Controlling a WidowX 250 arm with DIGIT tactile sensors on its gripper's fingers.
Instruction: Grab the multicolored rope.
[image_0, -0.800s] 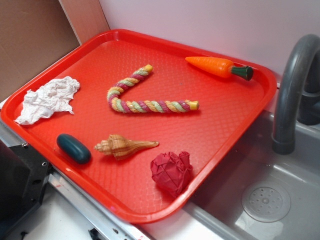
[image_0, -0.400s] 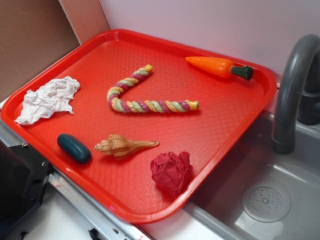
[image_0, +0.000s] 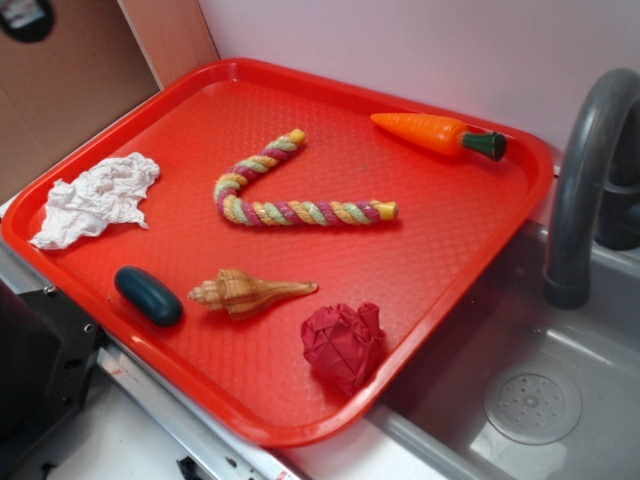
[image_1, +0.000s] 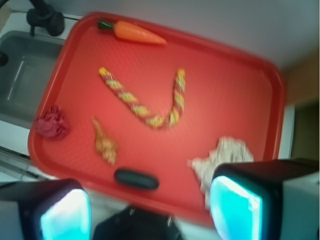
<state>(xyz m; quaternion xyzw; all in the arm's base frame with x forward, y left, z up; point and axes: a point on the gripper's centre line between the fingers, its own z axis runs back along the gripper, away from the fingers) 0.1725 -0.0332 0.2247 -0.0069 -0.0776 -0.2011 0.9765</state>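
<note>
While the end effector (image_1: 150, 212) gapes wide, the multicolored rope (image_1: 145, 100) lies well beyond.

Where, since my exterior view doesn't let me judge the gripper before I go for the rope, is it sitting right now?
Observer: In the wrist view the gripper is raised above the tray, back by the edge where the dark green oval lies. The multicolored rope is well ahead of it.
Operator: Are the fingers open?
Observer: Yes, the two teal pads stand wide apart and grip nothing.
Operator: What lines up with the gap?
Observer: The oval first, and farther on the bend of the rope.
</note>
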